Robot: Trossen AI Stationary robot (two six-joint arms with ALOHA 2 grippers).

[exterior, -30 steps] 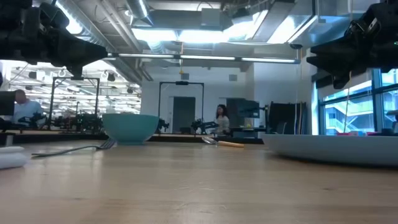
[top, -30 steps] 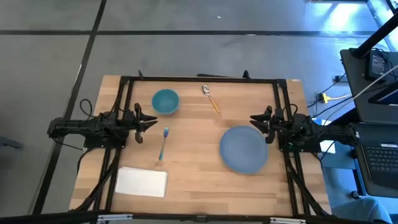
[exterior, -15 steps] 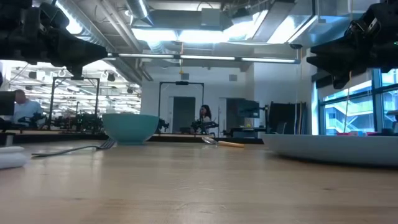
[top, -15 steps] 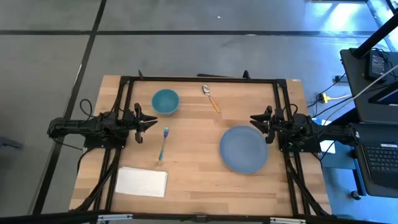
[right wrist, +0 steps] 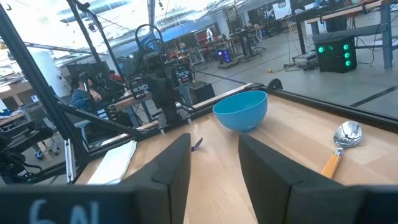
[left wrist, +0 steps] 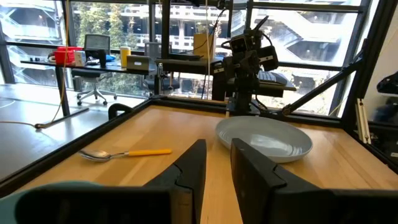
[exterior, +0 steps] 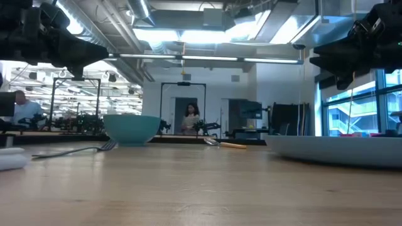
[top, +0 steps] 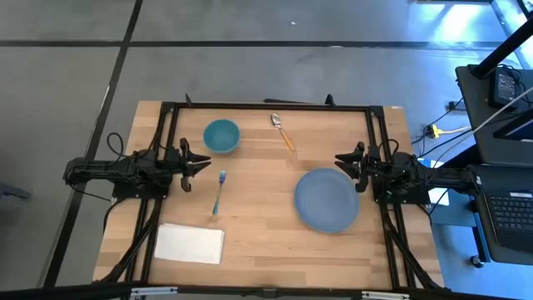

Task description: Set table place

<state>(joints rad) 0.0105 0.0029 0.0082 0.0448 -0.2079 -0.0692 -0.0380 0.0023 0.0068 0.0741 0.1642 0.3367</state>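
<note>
The wooden table carries a teal bowl at the far left and an orange-handled spoon at the far middle. A teal-handled fork lies left of centre and a white napkin near left. The large blue plate sits right of centre. All of them rest flat on the wood. My left gripper hovers open above the left side, between bowl and fork, pointing right. My right gripper hovers open over the plate's far right rim, pointing left. Both are empty.
A black metal frame runs around the tabletop, and the arms' bases sit on its left and right rails. In the low view the bowl, fork, spoon and plate stand apart. A person stands far behind in the room.
Both arms and all the tableware have kept still. In the low view, a person far back in the room has walked toward the left.
</note>
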